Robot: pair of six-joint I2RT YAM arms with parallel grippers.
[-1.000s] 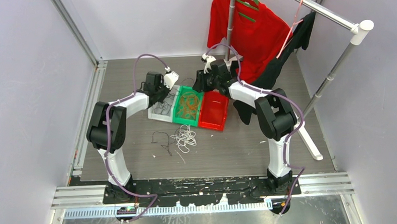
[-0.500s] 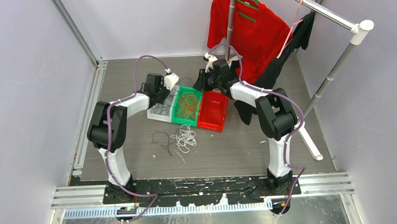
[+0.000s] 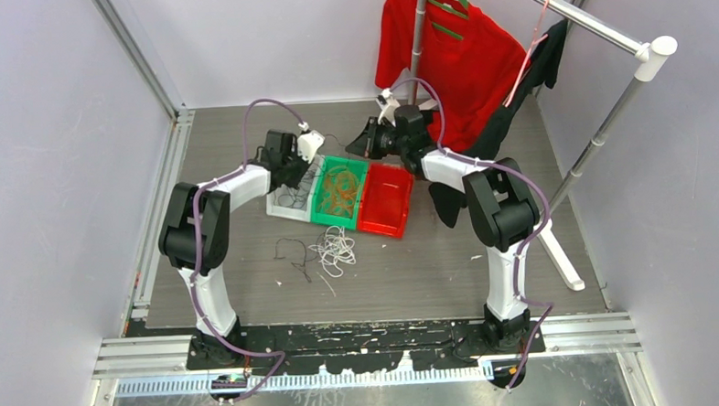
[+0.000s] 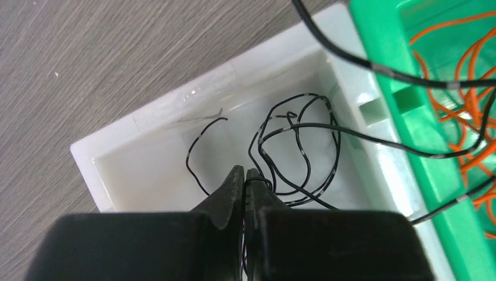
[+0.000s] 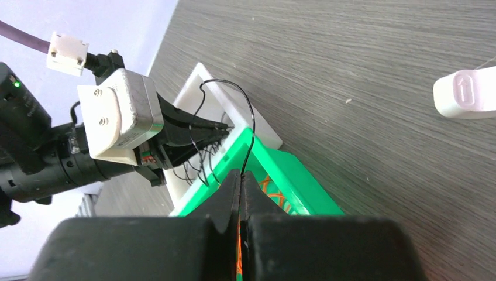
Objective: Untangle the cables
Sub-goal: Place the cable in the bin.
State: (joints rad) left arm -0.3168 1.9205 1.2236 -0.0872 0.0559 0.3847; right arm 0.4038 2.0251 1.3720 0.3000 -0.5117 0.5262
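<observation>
Three open bins sit side by side on a grey table (image 3: 450,263): a white bin (image 3: 281,206), a green bin (image 3: 324,214) and a red bin (image 3: 385,202). Two robot arms reach over their far ends.

The left gripper (image 4: 244,175) hangs over the white bin, its fingers pressed together on a looping tangle of black cables (image 4: 298,146) lying inside. The right gripper (image 5: 240,175) has its fingers pinched on one black strand (image 5: 252,117). This strand rises from the fingertips, arches over, and drops toward the left gripper, so its length runs across from one gripper to the other above the far corner of the green bin.

A second ago the right gripper's fingers were apart; they have since closed, and the gripper has drawn back a little from the bins.

A pile of orange cables (image 3: 341,187) fills the green bin. Near the arms, one heap of white cables (image 3: 337,248) and one loose black cable (image 3: 294,253) lie on the table.
</observation>
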